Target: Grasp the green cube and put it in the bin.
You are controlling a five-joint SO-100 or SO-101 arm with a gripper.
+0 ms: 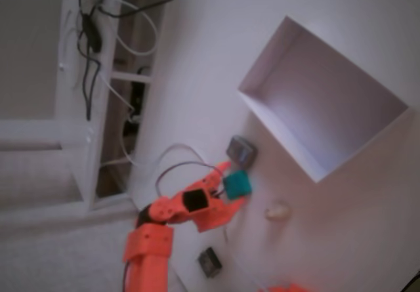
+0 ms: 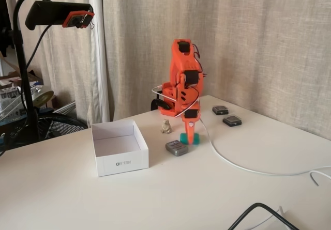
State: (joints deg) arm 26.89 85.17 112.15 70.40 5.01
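Orange plastic gripper (image 1: 231, 186) closes its fingers around the matte, round-cornered green cube (image 1: 237, 184); the thin-walled white bin (image 1: 328, 102) sits open beyond.

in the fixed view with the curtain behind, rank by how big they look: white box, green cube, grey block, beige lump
1. White rectangular open box
2. Dark grey metallic block and teal-green cube: alike, the cube partly hidden by the orange claw
3. Small beige lump

Orange arm (image 2: 182, 80) folded over, wrist pitched straight down, gripper (image 1: 231, 186) at table level, fingers (image 2: 190, 133) either side of green cube (image 1: 237, 184), apparently closed on it.
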